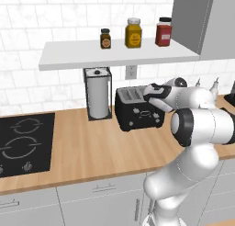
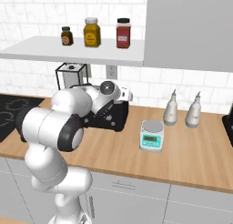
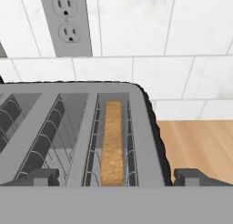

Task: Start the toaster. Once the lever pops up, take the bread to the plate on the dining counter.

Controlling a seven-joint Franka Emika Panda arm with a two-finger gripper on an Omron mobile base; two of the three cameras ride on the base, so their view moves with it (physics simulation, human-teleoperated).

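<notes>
1. Black boxy four-slot toaster [image 1: 137, 111] stood on the light-wood bench [image 1: 92, 147] against the white tiled wall, just right of a paper-towel roll in a black wire holder [image 1: 98, 98]. Pale controls showed on its front face.
2. White arm reached over the toaster from the right in the left base view; the hand [image 1: 149, 94] sat over the toaster's top right end. In the right base view the arm's body covered most of the toaster [image 2: 111, 119].
3. Hand view looked down into the toaster top [image 3: 68, 127]. Tan-brown slice of bread [image 3: 112, 143] stood on edge, sunk in the right-hand slot between the wire guides; other slots in view held nothing but wires.
4. Two dark fingertips [image 3: 193, 175] showed at the bottom of the hand view, one low at the left of the toaster top, one past its right edge. Hand was spread wide, holding nothing.
5. A double wall outlet [image 3: 67, 19] sat on the tiles behind the toaster.
6. Shelf [image 1: 110, 53] above carried three jars: a small dark one [image 1: 105, 38], a yellow one [image 1: 133, 33], a red one [image 1: 164, 31].
7. Black cooktop [image 1: 23, 142] lay inset at the bench's left end.
8. Right of the toaster: a small kitchen scale [image 2: 152, 135], then two pale bottles [image 2: 182, 110] near the wall.
</notes>
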